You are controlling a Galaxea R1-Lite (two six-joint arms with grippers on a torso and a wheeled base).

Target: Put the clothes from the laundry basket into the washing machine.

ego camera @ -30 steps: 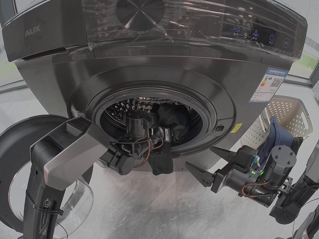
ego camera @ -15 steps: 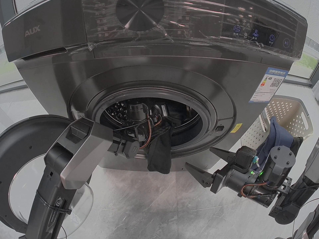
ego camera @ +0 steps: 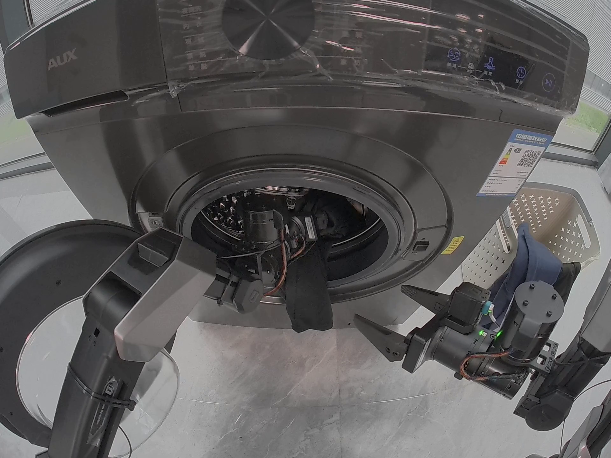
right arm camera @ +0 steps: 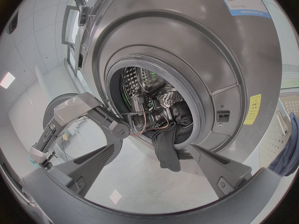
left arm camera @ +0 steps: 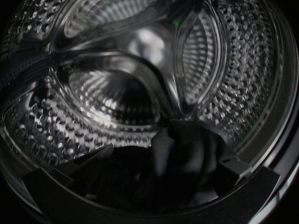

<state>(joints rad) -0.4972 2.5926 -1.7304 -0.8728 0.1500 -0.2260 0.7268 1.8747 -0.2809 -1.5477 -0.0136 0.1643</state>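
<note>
the left arm point(ego camera: 146, 294) has a grey angular shell over black joints, a copper-coloured cable point(ego camera: 279, 275) at its wrist and a black zip tie point(ego camera: 95, 394) lower down. the right gripper point(ego camera: 380, 302) has black pointed fingers point(ego camera: 377, 338), and a small green light point(ego camera: 482, 333) behind them.

The left gripper point(left arm camera: 168, 157) faces into the washing machine's dimpled steel drum point(left arm camera: 246, 66) with its fingers point(left arm camera: 90, 159) spread wide. A black garment point(left arm camera: 187, 143) is bunched between them, pressed against one finger and heaped just past the tips. The drum's back wall point(left arm camera: 149, 47) gleams well beyond.
</note>
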